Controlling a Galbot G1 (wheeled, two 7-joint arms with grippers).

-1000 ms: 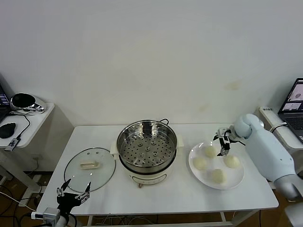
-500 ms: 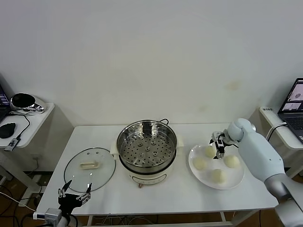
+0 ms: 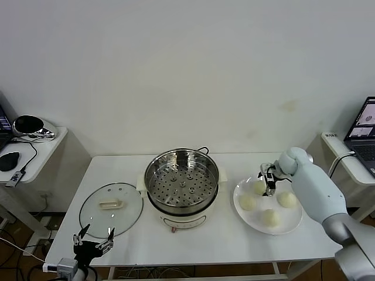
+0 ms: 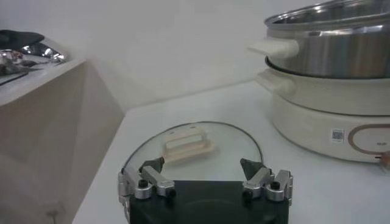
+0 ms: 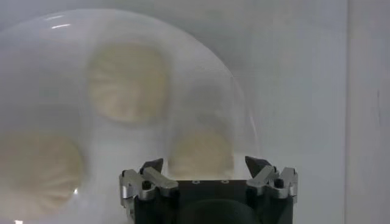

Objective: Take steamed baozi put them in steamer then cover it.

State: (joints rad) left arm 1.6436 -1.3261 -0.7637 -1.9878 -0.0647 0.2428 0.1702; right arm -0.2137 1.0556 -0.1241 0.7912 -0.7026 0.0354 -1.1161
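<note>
white table (image 3: 234,240), wall behind.

steamer (image 3: 182,186) sits mid-table: steel pot, perforated tray bare, on a cream base with side handles. no lid on it.

cover (image 3: 111,208) lies flat on the table to the robot's left of the steamer, just beside it, handle up. in the left wrist view the cover (image 4: 194,148) shows right in front of the fingers.

white plate (image 3: 294,224) to the robot's right of the steamer. four steamed baozi (image 3: 270,217) on it, well spaced, none in the pot.

right gripper (image 3: 268,182) hangs low over the far-left bun on the plate, arm reaching in from the right. jaws spread, one finger on each side of that bun; contact cannot be told. right wrist view: bun sits between the two fingertips (image 5: 151,165), two more buns on the plate beyond.

left gripper (image 3: 93,240) parked at the table's near edge, short of the cover, jaws wide apart, holding nothing.

side table far left with a dark mouse (image 3: 8,161) and a shiny object (image 3: 32,126). laptop (image 3: 363,132) at far right.
</note>
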